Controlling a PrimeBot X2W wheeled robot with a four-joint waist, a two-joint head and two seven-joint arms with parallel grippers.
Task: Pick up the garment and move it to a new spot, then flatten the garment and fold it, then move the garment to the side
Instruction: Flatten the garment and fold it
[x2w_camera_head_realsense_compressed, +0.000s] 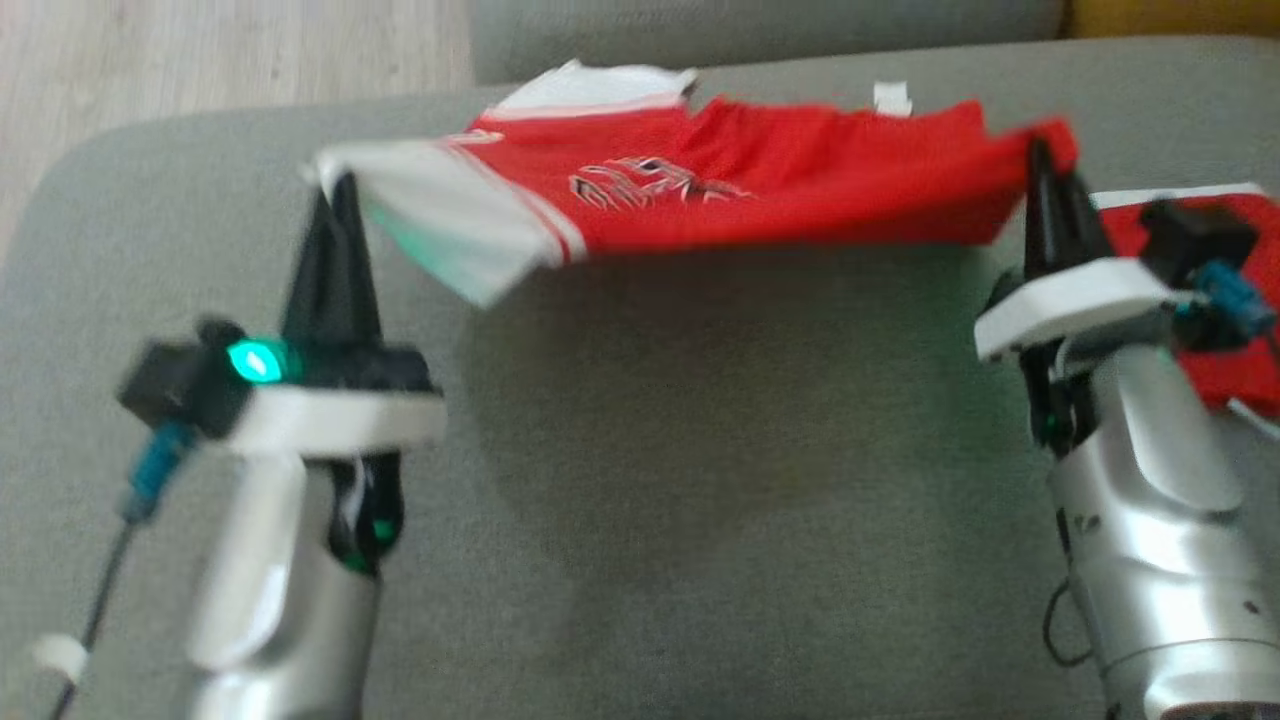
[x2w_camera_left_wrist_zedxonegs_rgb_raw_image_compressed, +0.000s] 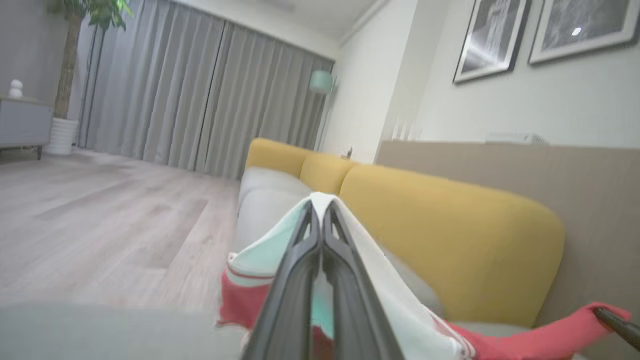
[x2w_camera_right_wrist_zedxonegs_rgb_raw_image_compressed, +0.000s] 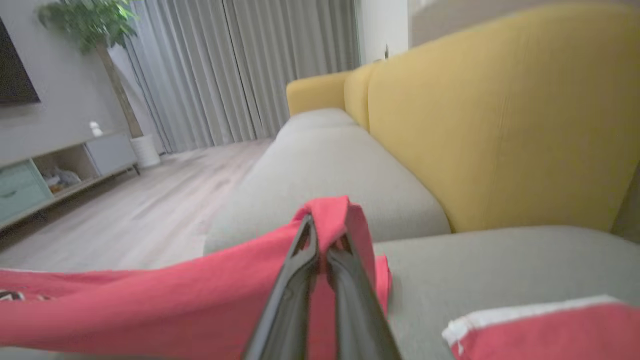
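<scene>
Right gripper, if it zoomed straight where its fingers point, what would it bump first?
Besides the red garment it pinches, the right gripper points at the grey sofa seat, so probably that; depth is unclear.

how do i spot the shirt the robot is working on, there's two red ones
On the grey sofa seat, find the shirt stretched in the air between the left gripper and the right gripper. It is red with a white sleeve and a printed front. The other red shirt lies on the seat at the far right, with no gripper holding it.
</scene>
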